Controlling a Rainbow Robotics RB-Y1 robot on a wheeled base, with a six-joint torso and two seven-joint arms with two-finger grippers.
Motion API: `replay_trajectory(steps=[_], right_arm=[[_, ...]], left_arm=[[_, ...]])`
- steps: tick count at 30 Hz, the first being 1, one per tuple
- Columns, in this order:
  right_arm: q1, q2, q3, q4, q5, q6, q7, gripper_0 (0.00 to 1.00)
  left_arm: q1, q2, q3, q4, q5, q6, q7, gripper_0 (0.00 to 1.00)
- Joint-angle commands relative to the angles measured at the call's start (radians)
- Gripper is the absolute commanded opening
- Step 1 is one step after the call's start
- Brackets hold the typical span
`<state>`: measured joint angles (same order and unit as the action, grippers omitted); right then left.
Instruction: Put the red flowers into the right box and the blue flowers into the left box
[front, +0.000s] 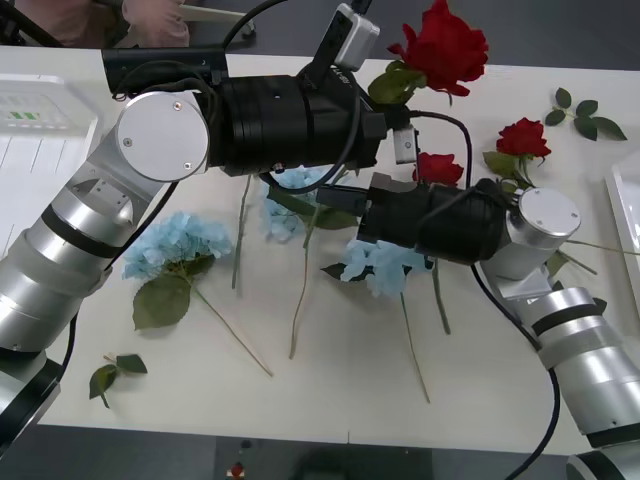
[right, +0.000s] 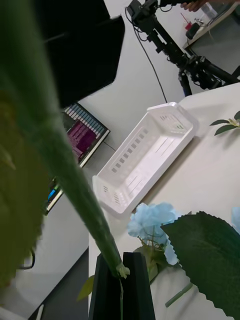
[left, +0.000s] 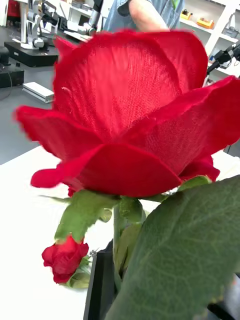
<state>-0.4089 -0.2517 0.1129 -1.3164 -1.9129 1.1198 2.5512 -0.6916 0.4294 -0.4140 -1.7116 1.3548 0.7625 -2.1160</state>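
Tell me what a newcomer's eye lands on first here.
First, the big red rose held up at the table's far middle, its stem in the left pincer. Next, the right pincer, shut on a green stem among the blue flowers at mid-table. The left box sits at the left edge.

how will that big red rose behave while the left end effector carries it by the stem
The red rose probably feels light: fabric petals on a thin stem. Gripped high by the left end effector, its big head and leaf sit just above the fingers, so it may sway or lean. The narrow round stem could twist between the closed fingers.
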Motion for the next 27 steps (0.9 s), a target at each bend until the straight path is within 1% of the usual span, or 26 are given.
replay_trajectory(steps=[1, 9, 18, 22, 25, 27], right_arm=[[-0.010, -0.023, 0.010, -0.018, -0.009, -0.003, 0.008, 0.00], [-0.010, -0.037, 0.005, -0.018, -0.012, -0.002, 0.006, 0.00], [-0.010, -0.107, -0.010, -0.020, -0.038, 0.018, 0.008, 0.00], [-0.010, -0.176, -0.065, -0.021, -0.041, 0.075, -0.012, 0.00], [-0.010, -0.247, -0.114, -0.021, -0.041, 0.135, -0.078, 0.00], [-0.008, -0.308, -0.167, -0.021, -0.041, 0.184, -0.137, 0.00]], left_arm=[[-0.017, -0.004, -0.005, -0.034, 0.007, 0.003, 0.041, 1.00], [-0.017, -0.004, -0.005, -0.034, 0.007, 0.003, 0.041, 1.00], [-0.017, -0.004, -0.005, -0.034, 0.007, 0.003, 0.041, 1.00], [-0.017, -0.004, -0.005, -0.034, 0.007, 0.003, 0.041, 1.00], [-0.017, -0.004, -0.005, -0.034, 0.007, 0.003, 0.041, 1.00], [-0.017, -0.004, -0.005, -0.034, 0.007, 0.003, 0.041, 1.00]])
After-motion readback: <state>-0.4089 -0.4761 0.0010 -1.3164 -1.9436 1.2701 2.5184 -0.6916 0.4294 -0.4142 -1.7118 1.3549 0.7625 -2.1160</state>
